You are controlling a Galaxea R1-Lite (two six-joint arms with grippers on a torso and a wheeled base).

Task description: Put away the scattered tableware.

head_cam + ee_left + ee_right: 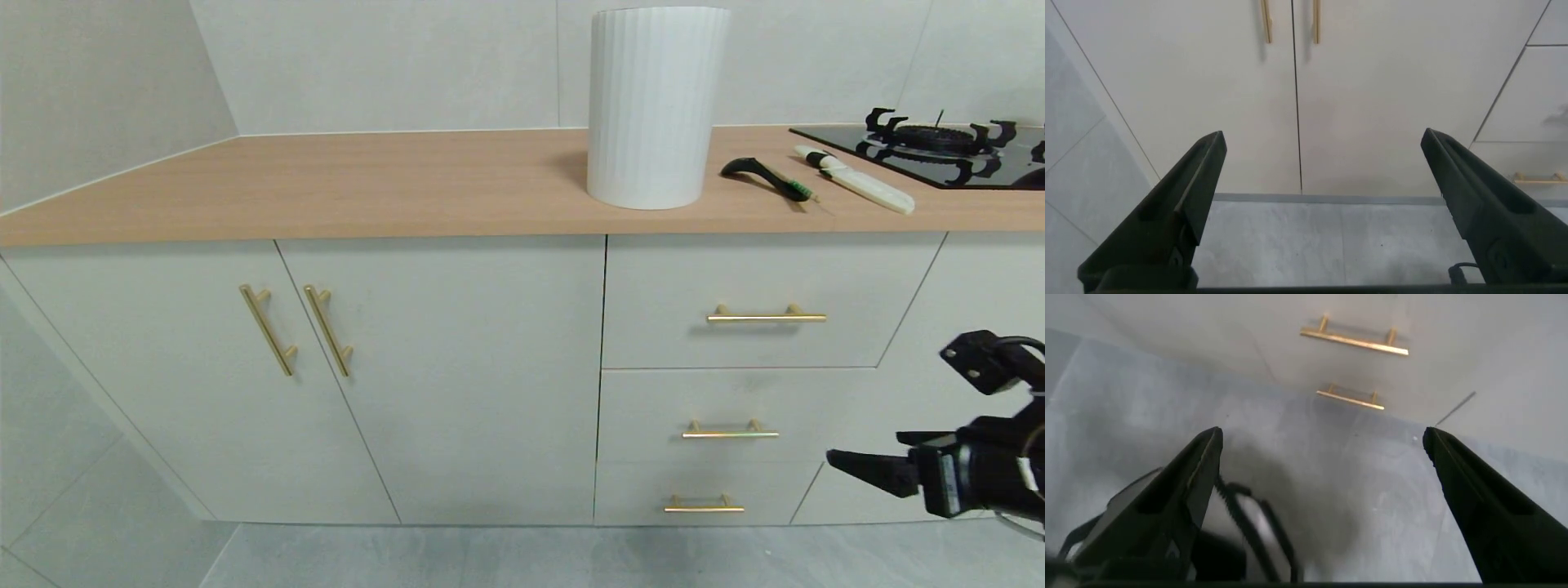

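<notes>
- On the wooden counter (pixel 367 184), to the right of the tall white ribbed canister (pixel 653 106) and just short of the gas hob (pixel 939 147), lie a black-handled peeler (pixel 767 178) and a pale knife (pixel 857 180); they sit side by side, seemingly not touching.
- Both look light, stiff and slim; lying flat, they leave little for fingers to get under; I judge the thicker handle the best place to pinch, across its width; the knife's smooth blade may slip.
- Right gripper (pixel 1321 437) hangs low before the drawers (pixel 735 269), well below the counter, pointing at the cabinet; its fingers are spread wide with nothing between them.
- Left gripper (pixel 1323 143) faces the double doors (pixel 457 367) near the floor; likewise spread and empty.
</notes>
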